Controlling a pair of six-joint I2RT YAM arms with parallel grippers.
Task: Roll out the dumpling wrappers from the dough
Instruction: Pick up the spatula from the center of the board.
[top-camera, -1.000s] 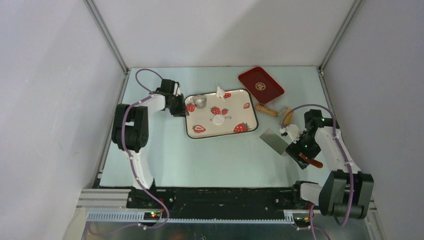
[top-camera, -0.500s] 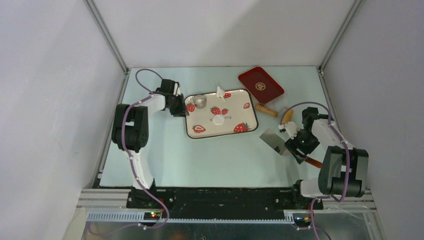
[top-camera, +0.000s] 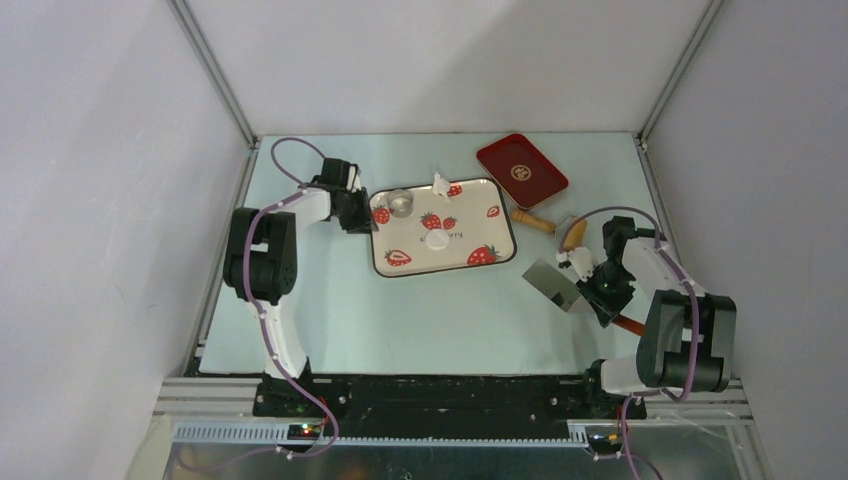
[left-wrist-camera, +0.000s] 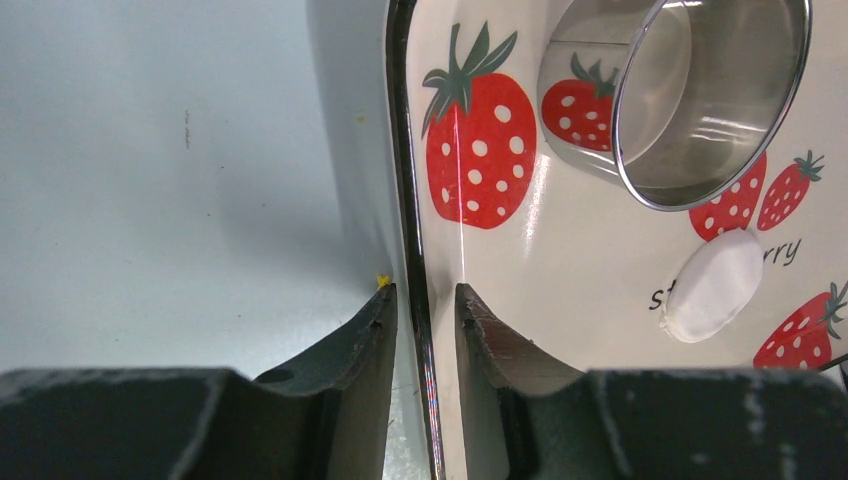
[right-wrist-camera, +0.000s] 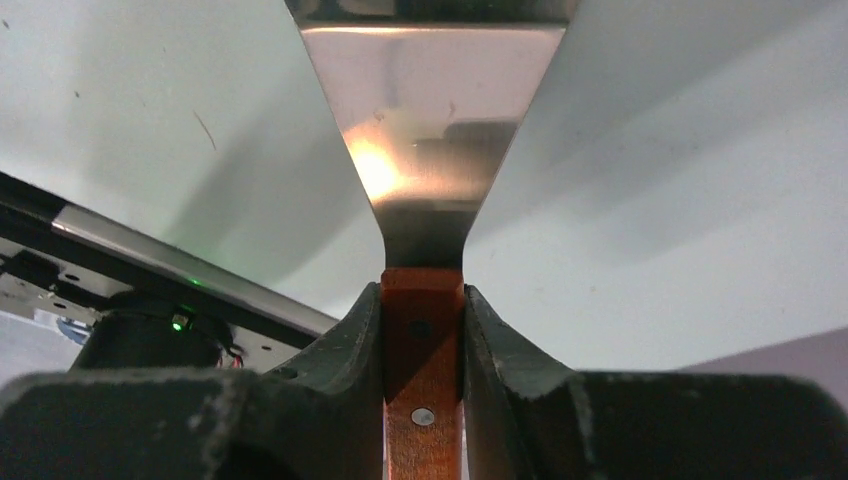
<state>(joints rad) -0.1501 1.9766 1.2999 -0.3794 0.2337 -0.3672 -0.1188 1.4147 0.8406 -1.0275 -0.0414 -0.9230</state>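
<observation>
A flattened white dumpling wrapper (top-camera: 437, 240) (left-wrist-camera: 715, 285) lies in the middle of the strawberry-print tray (top-camera: 500, 235). A ragged white lump of dough (top-camera: 440, 183) sits at the tray's far rim. My left gripper (top-camera: 362, 215) (left-wrist-camera: 425, 295) is partly open over the tray's left rim (left-wrist-camera: 405, 150), one finger outside and one inside. My right gripper (top-camera: 606, 292) (right-wrist-camera: 423, 295) is shut on the orange wooden handle (right-wrist-camera: 423, 350) of a metal scraper, whose shiny blade (top-camera: 552, 282) (right-wrist-camera: 430, 110) points toward the tray over the table.
A silvery round cup (top-camera: 400, 203) (left-wrist-camera: 690, 90) stands in the tray's far left corner. A red tray (top-camera: 521, 170) lies at the back right, with a wooden rolling pin (top-camera: 533, 221) in front of it. A small orange-and-metal tool (top-camera: 575, 233) lies behind the right gripper.
My right gripper has shut on the scraper's handle. Its arm came down a little, and the scraper shifted slightly. The left arm and the tray have not moved.
</observation>
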